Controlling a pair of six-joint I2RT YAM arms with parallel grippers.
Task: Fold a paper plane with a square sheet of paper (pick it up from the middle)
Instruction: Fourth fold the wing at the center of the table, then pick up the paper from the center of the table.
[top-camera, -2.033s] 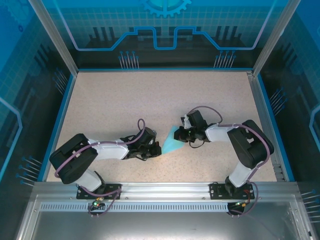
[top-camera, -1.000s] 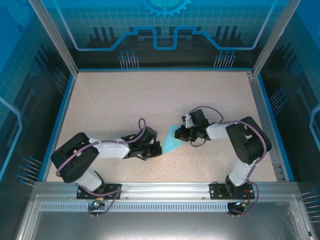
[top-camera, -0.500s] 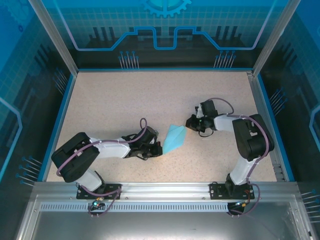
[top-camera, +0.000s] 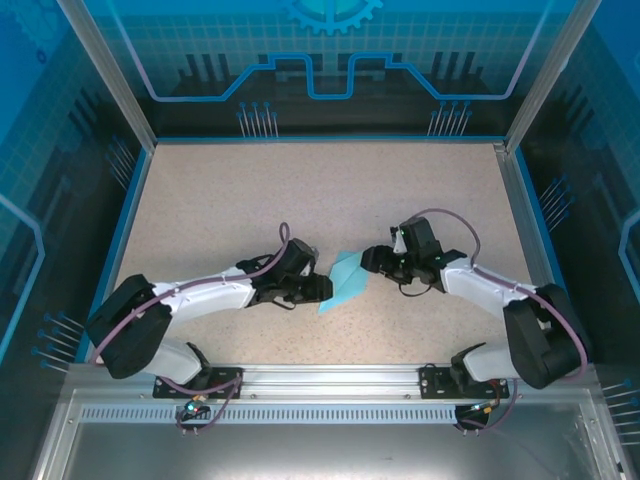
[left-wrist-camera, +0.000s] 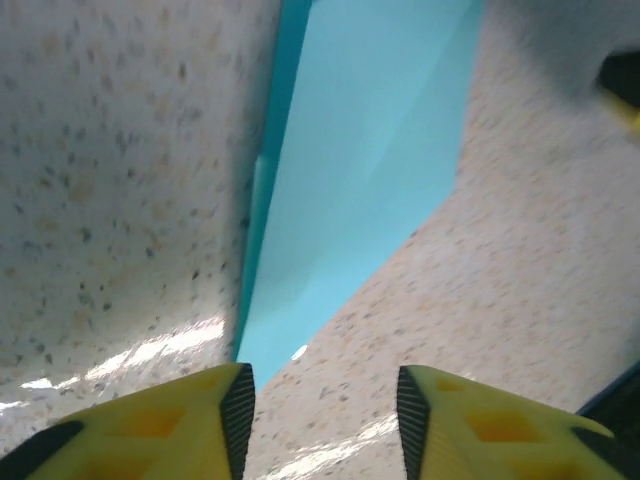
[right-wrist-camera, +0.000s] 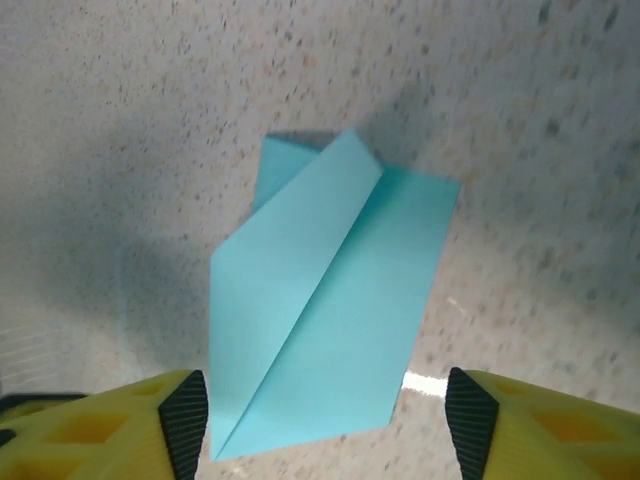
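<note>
The light blue sheet of paper (top-camera: 345, 280) lies on the table between the two grippers, folded into a narrow shape with a long diagonal crease (right-wrist-camera: 320, 300). My left gripper (top-camera: 316, 291) is open at its lower left; in the left wrist view the paper (left-wrist-camera: 360, 170) stretches away from just ahead of the left fingertip (left-wrist-camera: 237, 415), and bare table lies between the jaws (left-wrist-camera: 320, 425). My right gripper (top-camera: 369, 259) is open at the paper's upper right. In the right wrist view the paper's near edge sits between the wide-spread fingers (right-wrist-camera: 327, 425).
The speckled beige table (top-camera: 250, 200) is ringed by a blue rim and transparent blue walls (top-camera: 320, 60). A metal rail (top-camera: 320, 385) with both arm bases runs along the near edge. The left arm (top-camera: 200, 295) stretches low across the table.
The right gripper has moved slightly right at the paper's edge while its elbow swung out to the right. The left arm has lifted a little. The paper looks smaller and slightly shifted.
</note>
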